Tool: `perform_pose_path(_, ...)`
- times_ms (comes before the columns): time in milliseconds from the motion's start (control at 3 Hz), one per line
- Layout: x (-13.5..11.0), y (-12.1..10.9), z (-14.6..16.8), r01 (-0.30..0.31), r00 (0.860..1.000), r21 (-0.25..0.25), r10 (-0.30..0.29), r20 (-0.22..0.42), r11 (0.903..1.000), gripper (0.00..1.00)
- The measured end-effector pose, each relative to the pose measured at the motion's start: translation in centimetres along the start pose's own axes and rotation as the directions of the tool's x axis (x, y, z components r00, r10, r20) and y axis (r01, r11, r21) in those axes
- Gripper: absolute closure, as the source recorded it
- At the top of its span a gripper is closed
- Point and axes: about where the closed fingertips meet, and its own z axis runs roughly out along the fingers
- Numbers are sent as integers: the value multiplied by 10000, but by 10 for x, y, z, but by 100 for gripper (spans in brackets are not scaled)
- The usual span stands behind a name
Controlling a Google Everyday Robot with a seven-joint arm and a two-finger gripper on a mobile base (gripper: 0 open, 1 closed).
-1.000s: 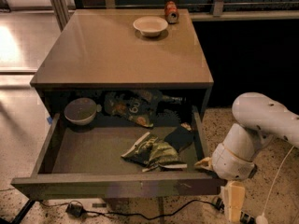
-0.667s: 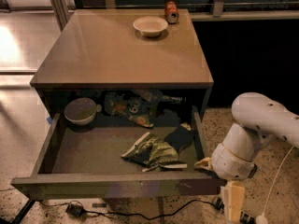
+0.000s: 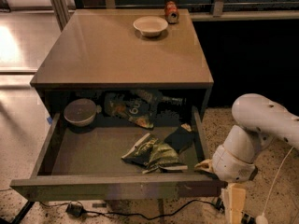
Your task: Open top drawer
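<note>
Brown desk. White bowl near its back edge, right of centre; red can lying just behind it toward the back right corner.

Top drawer stands wide open, its tray projecting far out from under the desk's front edge. Inside: grey bowl at the back left corner of the tray, a dark crumpled bag at the back under the desk top, green snack bags right of centre.

White arm off the desk's front right corner. Hand points down, at the right end of the drawer front, one finger behind it and one in front. It is open.

Black cable on the floor under the drawer.
</note>
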Motion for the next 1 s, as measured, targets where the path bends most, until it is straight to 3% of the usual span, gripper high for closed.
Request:
perform_pose_path(667,3,21,9,72,10000,-109,-73,-47,9999,0)
perform_pose_path(1000,3,21,9,72,10000,-109,-73,-47,9999,0)
